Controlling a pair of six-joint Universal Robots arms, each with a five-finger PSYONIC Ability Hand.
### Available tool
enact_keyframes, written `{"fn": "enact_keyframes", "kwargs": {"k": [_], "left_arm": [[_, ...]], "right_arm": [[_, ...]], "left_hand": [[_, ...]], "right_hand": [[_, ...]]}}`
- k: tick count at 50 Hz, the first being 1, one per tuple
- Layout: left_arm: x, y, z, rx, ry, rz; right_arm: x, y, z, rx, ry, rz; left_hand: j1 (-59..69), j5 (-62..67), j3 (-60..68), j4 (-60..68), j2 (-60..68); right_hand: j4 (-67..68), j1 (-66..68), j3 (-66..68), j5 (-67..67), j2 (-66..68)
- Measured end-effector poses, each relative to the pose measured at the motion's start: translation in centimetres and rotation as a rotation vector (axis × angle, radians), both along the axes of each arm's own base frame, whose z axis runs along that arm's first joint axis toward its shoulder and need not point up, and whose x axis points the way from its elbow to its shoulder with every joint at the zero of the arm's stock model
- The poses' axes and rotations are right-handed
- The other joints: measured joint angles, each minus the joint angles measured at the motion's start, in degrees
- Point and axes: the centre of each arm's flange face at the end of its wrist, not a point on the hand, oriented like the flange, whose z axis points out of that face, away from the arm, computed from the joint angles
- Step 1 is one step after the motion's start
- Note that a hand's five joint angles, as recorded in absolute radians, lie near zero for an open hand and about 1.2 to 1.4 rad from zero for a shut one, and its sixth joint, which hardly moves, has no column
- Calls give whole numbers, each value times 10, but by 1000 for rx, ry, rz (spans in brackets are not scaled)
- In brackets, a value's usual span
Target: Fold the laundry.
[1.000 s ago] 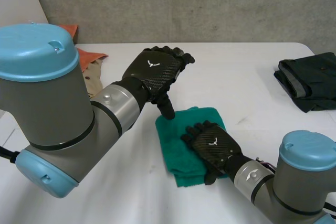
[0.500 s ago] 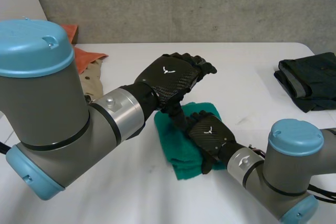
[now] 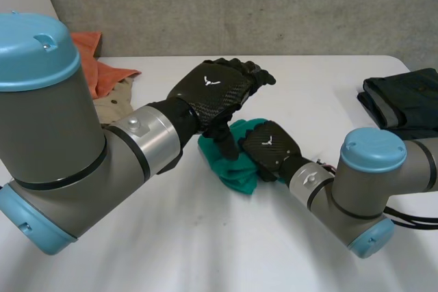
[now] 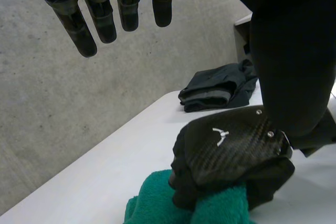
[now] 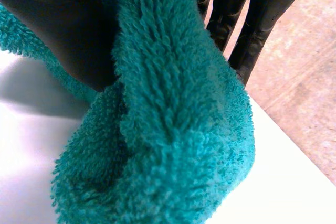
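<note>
A teal towel lies bunched up on the middle of the white table. My right hand sits on top of it with fingers curled into the terry; the left wrist view shows that hand clamped over the towel. In the right wrist view a thick roll of towel is squeezed between the thumb side and the fingers. My left hand hovers just beyond the towel, fingers straight, thumb pointing down at the towel's far edge.
Dark folded garments lie at the table's right edge, also in the left wrist view. An orange cloth and a beige one lie at the far left. A concrete wall stands behind the table.
My right hand has gone from flat on the folded towel to curled round it, bunching it and dragging it away from me. The left hand moved slightly and stays open.
</note>
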Motion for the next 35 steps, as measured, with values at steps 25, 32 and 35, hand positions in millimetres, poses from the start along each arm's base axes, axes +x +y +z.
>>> {"fn": "enact_keyframes", "kwargs": {"k": [25,32,35], "left_arm": [[2,-5,0,-2,1,11],[3,-5,0,0,1,13],[3,-5,0,0,1,13]], "right_arm": [[-122,-142,75,-223,-6,-148],[-153,-202,142,-392,-206,-246],[-174,-225,163,-469,-287,-274]], "left_hand": [[0,0,0,0,0],[0,0,0,0,0],[0,0,0,0,0]], "right_hand": [[4,0,0,4,0],[4,0,0,4,0],[4,0,0,4,0]]}}
